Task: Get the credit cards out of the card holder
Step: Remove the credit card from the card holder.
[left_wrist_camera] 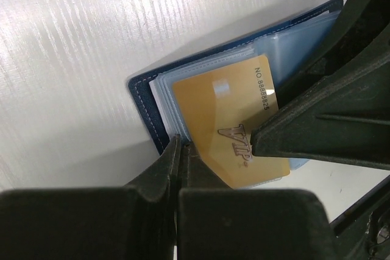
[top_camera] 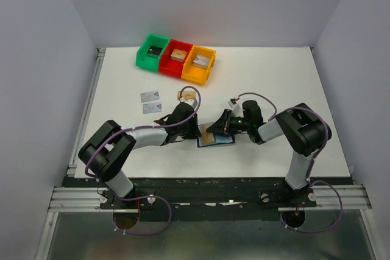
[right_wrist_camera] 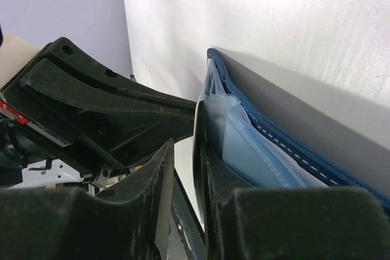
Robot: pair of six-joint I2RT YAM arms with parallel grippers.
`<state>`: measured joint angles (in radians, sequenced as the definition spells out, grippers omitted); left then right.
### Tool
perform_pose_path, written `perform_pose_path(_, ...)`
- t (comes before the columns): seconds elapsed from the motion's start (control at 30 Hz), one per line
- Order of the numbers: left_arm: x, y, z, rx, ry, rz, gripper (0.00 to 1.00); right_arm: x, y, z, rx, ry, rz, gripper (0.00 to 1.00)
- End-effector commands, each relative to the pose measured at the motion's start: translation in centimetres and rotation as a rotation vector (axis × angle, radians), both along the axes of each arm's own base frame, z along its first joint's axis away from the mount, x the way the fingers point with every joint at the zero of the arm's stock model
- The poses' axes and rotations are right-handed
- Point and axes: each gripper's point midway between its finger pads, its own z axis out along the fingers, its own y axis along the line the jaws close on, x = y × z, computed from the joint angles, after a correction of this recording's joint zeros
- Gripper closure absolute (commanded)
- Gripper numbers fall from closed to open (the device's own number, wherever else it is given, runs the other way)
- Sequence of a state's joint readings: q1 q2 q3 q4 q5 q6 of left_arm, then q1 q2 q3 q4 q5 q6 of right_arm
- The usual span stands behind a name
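The navy card holder (top_camera: pixel 222 140) (left_wrist_camera: pixel 143 98) (right_wrist_camera: pixel 286 144) lies open on the white table between both grippers. A gold credit card (top_camera: pixel 211 132) (left_wrist_camera: pixel 213 120) marked VIP sticks partway out of its clear pockets. My left gripper (top_camera: pixel 194 127) (left_wrist_camera: pixel 181 145) is shut, its tips against the holder's edge beside that card. My right gripper (top_camera: pixel 214 127) (right_wrist_camera: pixel 183 150) is open by a narrow gap; one finger (left_wrist_camera: pixel 304 132) lies over the gold card. Two silver credit cards (top_camera: pixel 149 96) and a tan one (top_camera: pixel 187 94) lie loose on the table behind the left gripper.
Green (top_camera: pixel 153 50), red (top_camera: pixel 177 58) and orange (top_camera: pixel 200 64) bins stand in a row at the back, each with a small block inside. The left gripper's dark body (right_wrist_camera: pixel 109 108) sits close against the right gripper. Grey walls enclose the table.
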<state>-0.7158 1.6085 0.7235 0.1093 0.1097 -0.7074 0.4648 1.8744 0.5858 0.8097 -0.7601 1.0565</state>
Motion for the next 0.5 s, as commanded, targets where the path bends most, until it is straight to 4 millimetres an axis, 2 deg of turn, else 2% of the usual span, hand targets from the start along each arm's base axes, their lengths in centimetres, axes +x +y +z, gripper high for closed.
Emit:
perform_pose_path(0.0,-1.1,-1.7,0.2,-0.044,0.011,-0.079,1.0,-0.6,1.4,0.6,0.024,-0.003,0.075,0.69)
perform_pose_path(0.2,-1.1,-1.5,0.1,-0.038,0.009,-0.068,1.0,-1.7,2.2,-0.2,-0.007,0.029,0.143,0.68)
perform_pose_path(0.4,-0.9,-0.4,0.0,-0.01,0.0,-0.021,1.0,-3.0,0.9,-1.4,-0.118,0.038,0.17,0.69)
perform_pose_path(0.47,-0.9,-0.2,-0.2,-0.001,0.006,-0.01,1.0,-3.1,0.7,-1.1,-0.124,0.028,0.166,0.69)
